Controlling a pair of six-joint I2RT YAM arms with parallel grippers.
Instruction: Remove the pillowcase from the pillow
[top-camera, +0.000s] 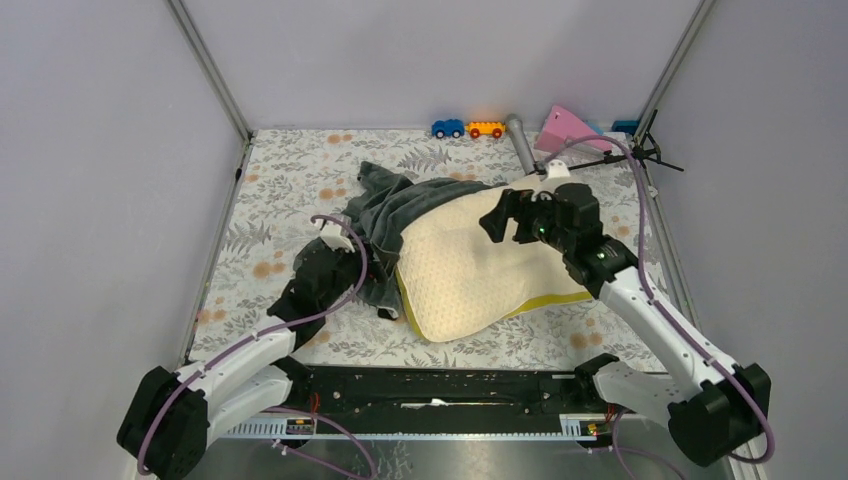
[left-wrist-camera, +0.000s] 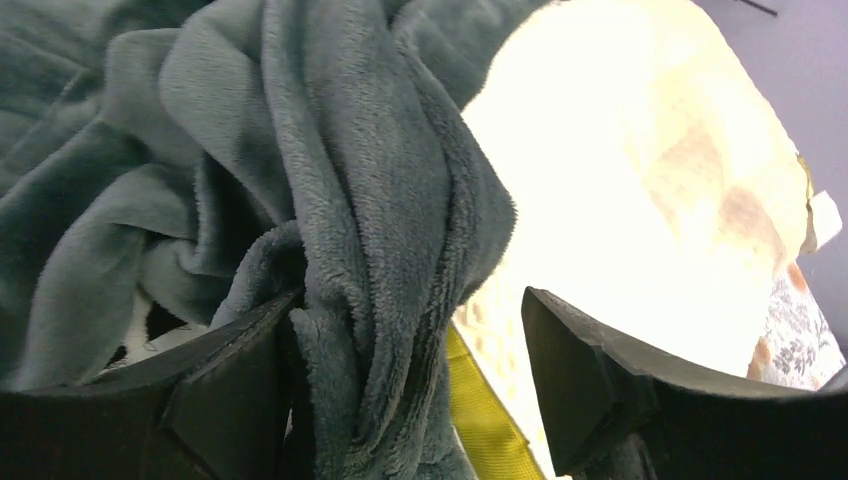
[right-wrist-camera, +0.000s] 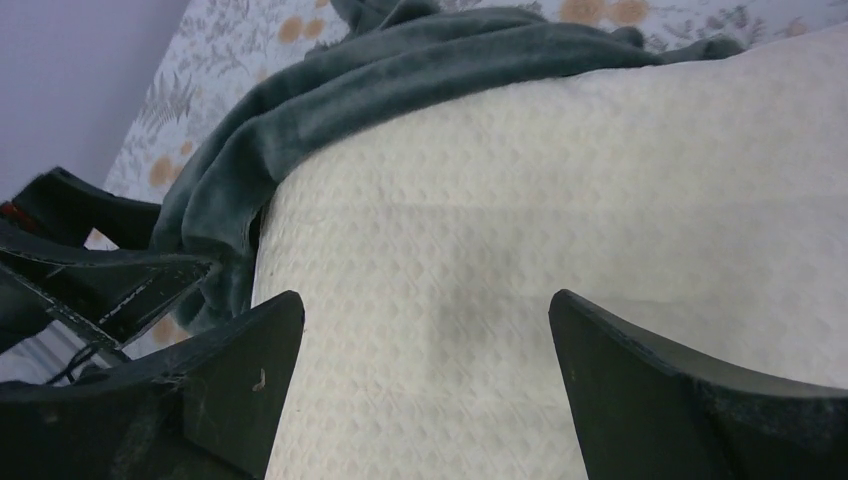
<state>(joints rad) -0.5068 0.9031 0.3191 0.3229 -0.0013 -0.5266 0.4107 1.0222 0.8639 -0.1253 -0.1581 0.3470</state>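
1. The pillow (top-camera: 470, 265) lies at the middle of the floral table (top-camera: 290, 190). Its cream quilted face is up, and a yellow band (top-camera: 545, 298) shows along its near right edge.
2. The pillowcase (top-camera: 395, 212) is bunched in grey plush folds over the pillow's far left end. Some of it spills onto the table to the left, and most of the pillow is bare.
3. The left gripper (left-wrist-camera: 410, 300) sits at the left edge of the pillow. Its fingers (left-wrist-camera: 225, 385) are spread wide, with a hanging fold of the pillowcase between them. The fold lies against one finger, and the jaws are not closed on it.
4. The right gripper (right-wrist-camera: 425, 300) hangs over the pillow's far right part. Its fingers (right-wrist-camera: 680, 390) are wide apart above the bare quilted surface and hold nothing.
5. At the far edge of the table, well apart from the pillow, stand a blue toy car (top-camera: 448, 128) and an orange toy car (top-camera: 486, 129). Right of them lie a grey cylinder (top-camera: 520, 143) and a pink piece (top-camera: 566, 130).
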